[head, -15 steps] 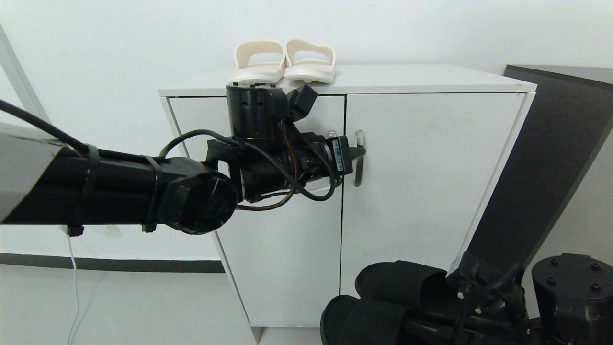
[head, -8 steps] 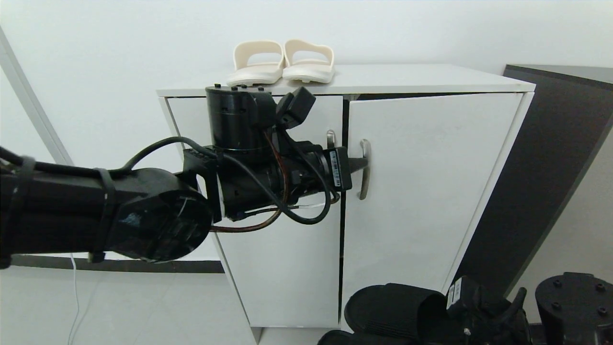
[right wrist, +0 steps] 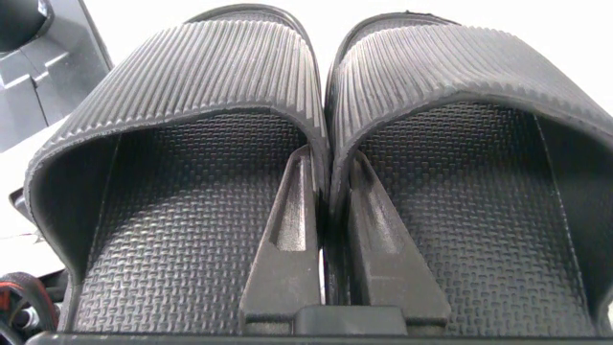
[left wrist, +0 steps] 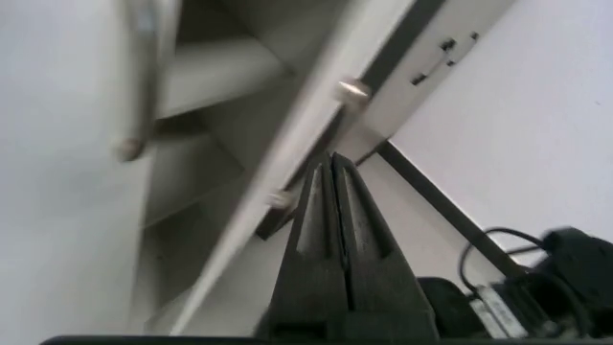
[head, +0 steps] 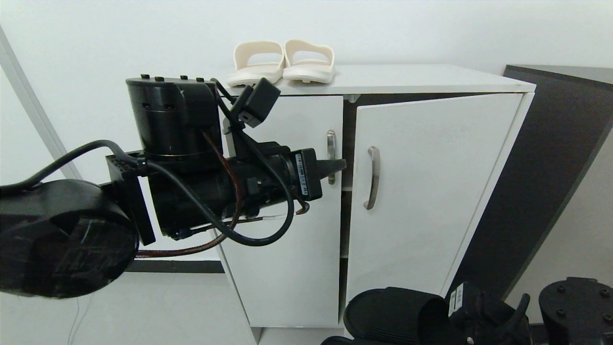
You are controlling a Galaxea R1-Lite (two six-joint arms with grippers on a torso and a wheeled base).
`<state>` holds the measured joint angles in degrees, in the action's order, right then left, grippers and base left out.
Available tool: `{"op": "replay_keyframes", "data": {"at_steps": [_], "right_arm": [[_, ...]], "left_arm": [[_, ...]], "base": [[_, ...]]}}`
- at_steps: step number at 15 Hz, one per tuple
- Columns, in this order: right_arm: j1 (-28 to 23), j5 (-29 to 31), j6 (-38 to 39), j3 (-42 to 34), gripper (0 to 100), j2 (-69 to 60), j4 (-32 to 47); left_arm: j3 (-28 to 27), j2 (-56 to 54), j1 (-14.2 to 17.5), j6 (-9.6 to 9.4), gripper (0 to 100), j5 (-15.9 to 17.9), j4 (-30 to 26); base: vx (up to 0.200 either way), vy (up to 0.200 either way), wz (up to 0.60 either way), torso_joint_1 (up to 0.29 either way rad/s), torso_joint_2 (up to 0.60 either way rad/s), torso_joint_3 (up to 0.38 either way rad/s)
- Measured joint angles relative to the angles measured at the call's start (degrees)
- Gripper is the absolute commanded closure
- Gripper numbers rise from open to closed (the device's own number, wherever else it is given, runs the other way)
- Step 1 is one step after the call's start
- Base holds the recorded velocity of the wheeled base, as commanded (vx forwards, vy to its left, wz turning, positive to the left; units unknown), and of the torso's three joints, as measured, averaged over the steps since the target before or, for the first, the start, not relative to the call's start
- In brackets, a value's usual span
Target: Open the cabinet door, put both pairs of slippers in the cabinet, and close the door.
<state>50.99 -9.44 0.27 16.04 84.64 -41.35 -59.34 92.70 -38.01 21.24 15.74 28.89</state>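
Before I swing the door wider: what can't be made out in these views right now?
Cabinet interior: head view shows a dark gap; the right door covers the rest.
Left end effector overlaps the left door handle in head view; contact cannot be judged.
Black slippers: cut off by the head view's bottom edge, partly behind the right end effector.

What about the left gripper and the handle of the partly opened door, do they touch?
Apart. The head view shows the left gripper stopping short of the handle on the partly opened door, with the dark cabinet opening between them.
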Motion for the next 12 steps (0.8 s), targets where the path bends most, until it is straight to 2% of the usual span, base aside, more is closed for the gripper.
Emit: {"op": "replay_keyframes", "data": {"at_steps": [2,6,12], "right_arm": [[0.0,0.0,0.0,0.0,100,0.0,0.0],[0.0,0.0,0.0,0.0,100,0.0,0.0],[0.6,0.0,0.0,-0.4,100,0.1,0.1]], "left_arm": [[-0.4,0.5,1.2,-0.06,100,0.0,0.4],[-3.2,4.9,1.8,0.0,100,0.0,5.1],[-10.1,12.3,1.2,0.44,100,0.2,5.5]], "base": [[0.0,0.0,0.0,0.0,0.0,0.0],[0.0,0.0,0.0,0.0,0.0,0.0],[0.0,0.0,0.0,0.0,0.0,0.0]]}}
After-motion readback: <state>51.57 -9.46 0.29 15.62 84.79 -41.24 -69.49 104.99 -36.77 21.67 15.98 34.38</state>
